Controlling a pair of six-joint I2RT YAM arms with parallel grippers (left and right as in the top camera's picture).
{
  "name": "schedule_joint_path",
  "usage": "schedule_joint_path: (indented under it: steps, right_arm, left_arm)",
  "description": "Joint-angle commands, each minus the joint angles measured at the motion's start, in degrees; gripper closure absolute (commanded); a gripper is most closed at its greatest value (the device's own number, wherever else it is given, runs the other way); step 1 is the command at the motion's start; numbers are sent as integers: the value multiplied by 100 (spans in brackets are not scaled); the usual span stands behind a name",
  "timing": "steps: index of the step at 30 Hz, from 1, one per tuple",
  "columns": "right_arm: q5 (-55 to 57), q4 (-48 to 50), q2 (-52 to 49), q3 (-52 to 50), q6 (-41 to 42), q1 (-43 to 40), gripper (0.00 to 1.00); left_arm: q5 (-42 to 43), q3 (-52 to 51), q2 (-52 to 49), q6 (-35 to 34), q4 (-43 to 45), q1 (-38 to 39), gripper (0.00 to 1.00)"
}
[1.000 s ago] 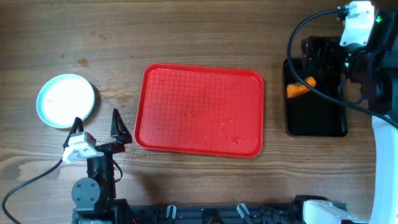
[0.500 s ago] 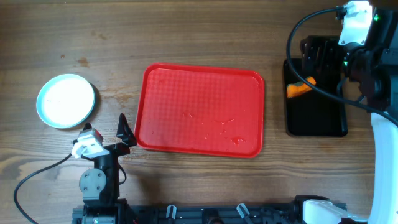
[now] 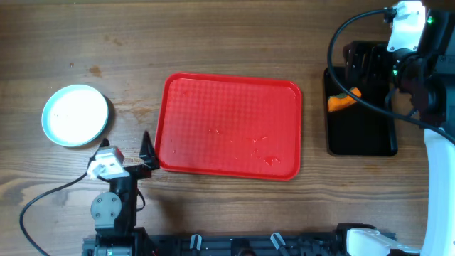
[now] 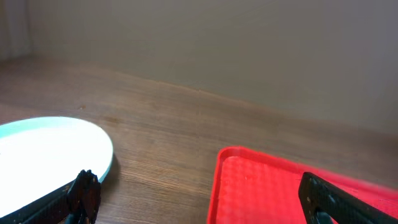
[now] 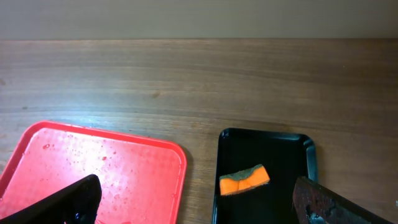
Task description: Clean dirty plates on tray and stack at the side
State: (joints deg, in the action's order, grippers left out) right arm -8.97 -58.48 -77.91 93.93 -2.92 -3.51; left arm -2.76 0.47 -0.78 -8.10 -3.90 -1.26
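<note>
Overhead view: the plates (image 3: 76,115) show as one pale round disc on the table (image 3: 227,43), well left of the tray (image 3: 227,126). How many lie stacked there cannot be told from above. The disc's top face is clean white with a mint rim.

The tray lies at mid-table, long side running left to right. Its floor carries scattered droplets and a faint wet patch toward the near right corner.

The left gripper (image 3: 126,149) sits low between plates and tray, just off the tray's near left corner. Left wrist view: its fingers (image 4: 84,193) are spread wide and hold nothing. The plate rim lies beside the left finger and the tray's corner under the right one.

Right of the tray, apart from it, is a black tray (image 3: 362,131), set lengthwise front to back. An orange sponge (image 3: 341,100) lies in its far left part.

Right wrist view: the right gripper (image 5: 196,183) hangs high over the far end of the black tray. Its fingers are fully apart and empty, with the sponge between them, nearer the right finger.
</note>
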Motion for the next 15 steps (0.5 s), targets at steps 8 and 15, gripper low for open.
schedule_joint_path:
  steps: [8,15]
  right_arm:
    - [-57,17,-55,109,-52,13,0]
    - [-55,17,-55,109,-50,13,0]
  left_arm:
    - [575,-15,57,1370,-48,-9,0]
    - [573,-15,50,1368,-44,-11,0]
